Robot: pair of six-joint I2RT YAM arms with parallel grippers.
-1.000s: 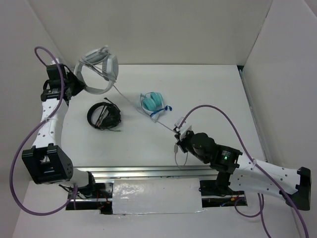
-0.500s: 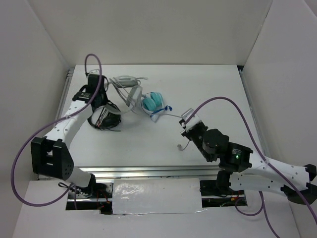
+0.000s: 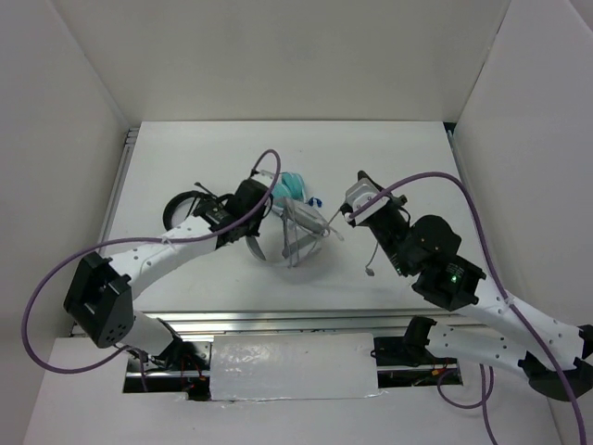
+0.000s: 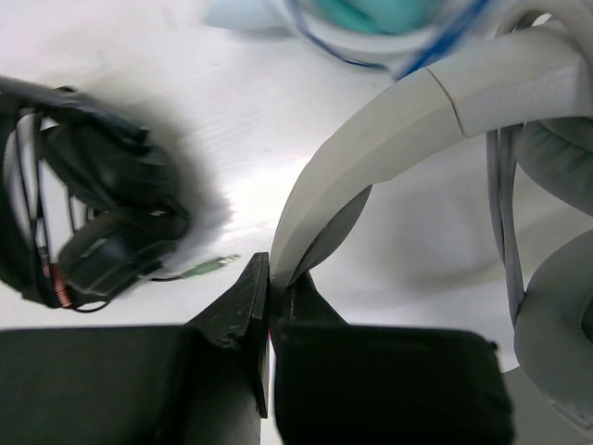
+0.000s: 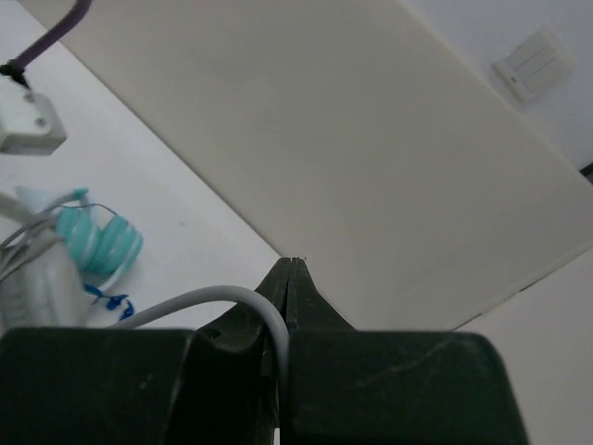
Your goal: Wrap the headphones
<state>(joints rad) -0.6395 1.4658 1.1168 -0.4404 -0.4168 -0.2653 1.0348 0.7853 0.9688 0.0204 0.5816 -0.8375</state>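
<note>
At the near edge, both arms are being carried on a metal rail (image 3: 278, 323) along the white table (image 3: 417, 158). Right of centre, the loose end of the thin grey cable (image 3: 370, 267) is being let hang below the right hand (image 3: 350, 216). The right hand is being held pinched shut on that cable. In the right wrist view the cable is being gripped well back from the fingertips (image 5: 274, 280) and bent away to the left. From there the cable is being run left to the headphones (image 3: 298, 236), which are being held at the table's centre. They are being gripped by the left hand (image 3: 263, 222), which is being kept clamped narrow on the edge of the wide padded headband (image 4: 371, 120). Whether the earcups are touching the table cannot be told. Left of the left hand, a black headset (image 3: 188, 209) is being left flat on the table, with a small green jack plug (image 4: 209, 267) beside it. Just beyond the headphones, teal headphones (image 3: 292, 185) are being left lying; whether the two are touching cannot be told. Farthest off, the table is being closed in by white walls (image 3: 278, 65).
</note>
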